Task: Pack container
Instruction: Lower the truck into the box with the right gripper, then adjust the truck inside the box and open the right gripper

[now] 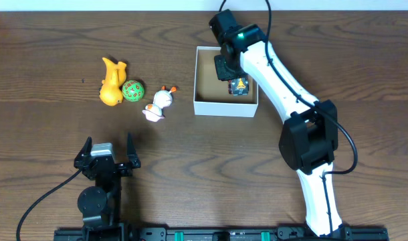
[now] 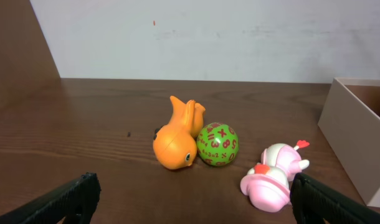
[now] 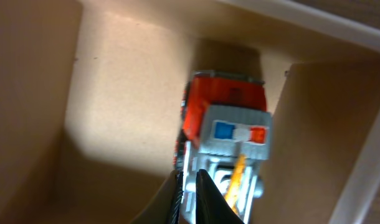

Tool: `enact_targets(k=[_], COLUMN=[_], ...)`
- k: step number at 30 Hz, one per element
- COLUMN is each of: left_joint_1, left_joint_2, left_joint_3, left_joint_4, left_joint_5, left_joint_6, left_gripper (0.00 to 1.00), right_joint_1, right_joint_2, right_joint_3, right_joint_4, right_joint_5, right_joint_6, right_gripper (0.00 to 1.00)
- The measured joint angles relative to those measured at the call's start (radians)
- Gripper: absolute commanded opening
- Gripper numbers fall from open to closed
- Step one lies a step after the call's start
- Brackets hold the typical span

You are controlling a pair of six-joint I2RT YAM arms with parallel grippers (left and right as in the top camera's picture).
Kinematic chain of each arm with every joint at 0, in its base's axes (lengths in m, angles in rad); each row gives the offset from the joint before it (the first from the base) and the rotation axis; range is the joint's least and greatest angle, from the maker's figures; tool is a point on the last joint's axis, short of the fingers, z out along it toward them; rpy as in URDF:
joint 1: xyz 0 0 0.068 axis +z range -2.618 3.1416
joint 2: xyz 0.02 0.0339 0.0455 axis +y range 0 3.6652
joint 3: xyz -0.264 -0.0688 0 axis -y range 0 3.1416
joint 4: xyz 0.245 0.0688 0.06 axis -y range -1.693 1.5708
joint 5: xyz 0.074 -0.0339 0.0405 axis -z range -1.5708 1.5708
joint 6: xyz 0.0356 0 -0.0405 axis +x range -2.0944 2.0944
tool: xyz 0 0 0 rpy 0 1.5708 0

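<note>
The container (image 1: 202, 107) is a small square cardboard box with white walls and a brown inside, right of centre. My right gripper (image 1: 225, 68) reaches into it and is shut on the side of a red and grey toy truck (image 3: 230, 134), held low in the box's near right corner; the truck also shows in the overhead view (image 1: 239, 86). An orange fish toy (image 1: 111, 82), a green ball (image 1: 132, 90) and a pink and white toy (image 1: 158, 104) lie left of the box. My left gripper (image 1: 108, 151) is open and empty near the front edge.
In the left wrist view the orange fish toy (image 2: 175, 138), the green ball (image 2: 217, 144) and the pink and white toy (image 2: 275, 176) lie just ahead of my open fingers, with the box wall (image 2: 355, 140) at the right.
</note>
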Motion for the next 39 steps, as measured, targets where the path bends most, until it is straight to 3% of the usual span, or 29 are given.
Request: enact_targets(k=[16, 27, 39], left_joint_1=[0.0, 0.0, 0.0], left_joint_2=[0.0, 0.0, 0.0], left_joint_3=[0.0, 0.0, 0.0], left_joint_4=[0.0, 0.0, 0.0], left_joint_5=[0.0, 0.0, 0.0], left_joint_6=[0.0, 0.0, 0.0], left_gripper=[0.98, 0.98, 0.98], right_joint_1=[0.008, 0.011, -0.006], right_joint_2=[0.0, 0.001, 0.001], right_joint_3=[-0.002, -0.076, -0.079], right_joint_4=[0.009, 0.038, 0.081], right_joint_5=[-0.046, -0.055, 0.021], right_joint_6=[-0.023, -0.037, -0.079], right_gripper=[0.07, 0.1, 0.07])
